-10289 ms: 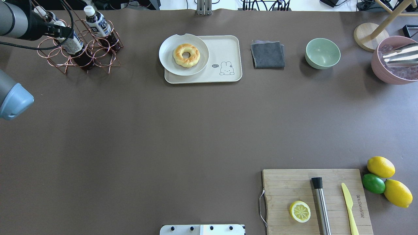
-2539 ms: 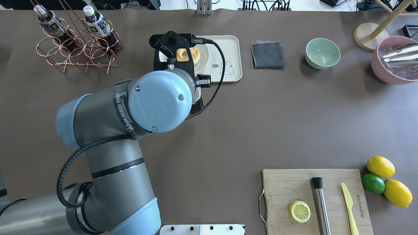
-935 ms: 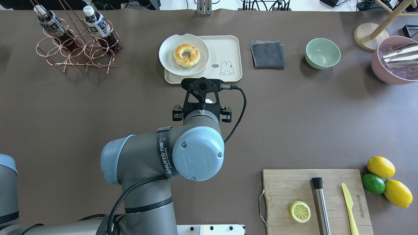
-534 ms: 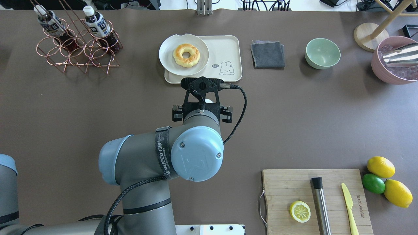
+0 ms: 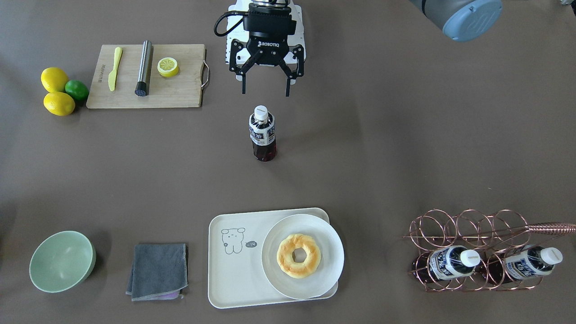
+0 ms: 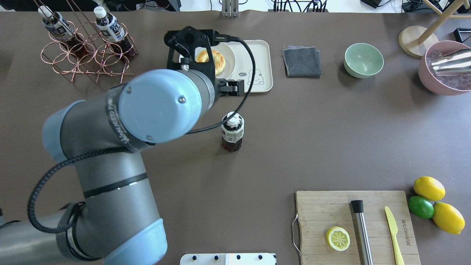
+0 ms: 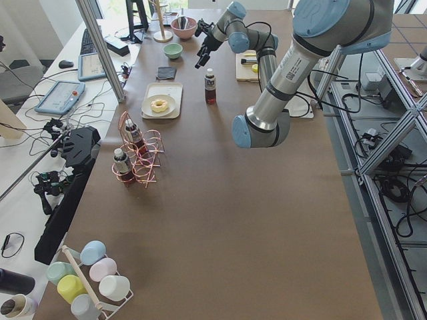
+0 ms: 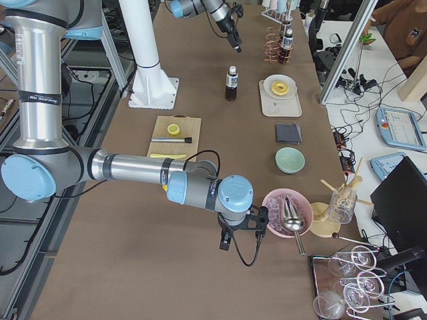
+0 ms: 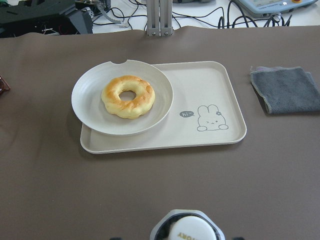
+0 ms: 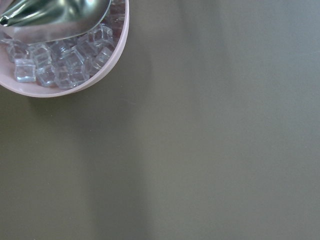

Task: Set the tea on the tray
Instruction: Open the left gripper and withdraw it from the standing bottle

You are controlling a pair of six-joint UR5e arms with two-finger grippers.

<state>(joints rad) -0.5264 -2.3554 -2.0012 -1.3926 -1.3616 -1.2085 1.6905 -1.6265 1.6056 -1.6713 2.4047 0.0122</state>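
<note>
A tea bottle [image 5: 262,133] with a white cap and dark liquid stands upright on the brown table, apart from the cream tray [image 5: 234,274]. It also shows in the overhead view [image 6: 232,132], on the robot's side of the tray [image 6: 259,55]. My left gripper [image 5: 265,93] is open and empty, raised above the bottle. In the left wrist view the cap [image 9: 192,231] is at the bottom edge and the tray [image 9: 210,85] lies ahead. My right gripper [image 8: 239,235] hangs beside the pink ice bowl [image 8: 287,212]; I cannot tell whether it is open or shut.
A white plate with a doughnut [image 5: 299,255] covers half the tray. A copper rack [image 5: 486,229] holds two alike bottles. A grey cloth [image 5: 157,271], a green bowl [image 5: 62,261], and a cutting board [image 5: 180,92] with tools, lemons and a lime lie around.
Half a second ago my left gripper was low around the bottle. Now it has risen and stands open, and the bottle stands alone on the table.
</note>
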